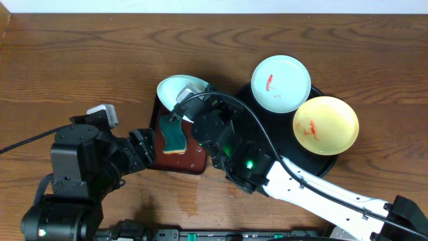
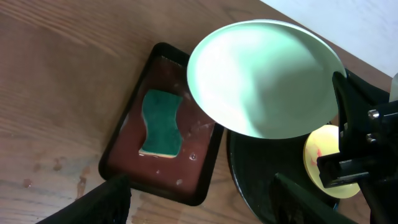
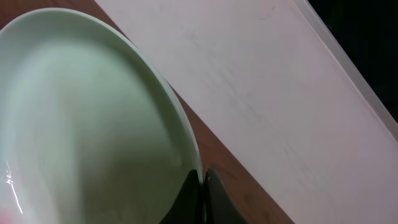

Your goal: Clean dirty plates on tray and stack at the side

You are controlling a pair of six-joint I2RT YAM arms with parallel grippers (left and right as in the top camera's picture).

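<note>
A pale bluish-white plate (image 1: 175,88) (image 2: 267,74) (image 3: 81,124) hangs tilted above the far end of the red-brown tray; its face shows a pinkish-red smear. My right gripper (image 1: 194,100) (image 3: 202,177) is shut on its rim, one finger on each side. On the black tray (image 1: 281,137) (image 2: 261,168) lie another pale plate (image 1: 281,84) and a yellow plate (image 1: 326,125) (image 2: 320,149), each with a red smear. My left gripper (image 1: 147,148) (image 2: 200,182) hovers open at the near end of the red-brown tray, holding nothing.
A green sponge (image 1: 174,134) (image 2: 160,122) lies in the wet rectangular red-brown tray (image 1: 190,161) (image 2: 118,146), left of the black tray. Bare wood tabletop (image 1: 80,67) spreads to the left and far side. The right arm (image 1: 301,191) crosses the front right.
</note>
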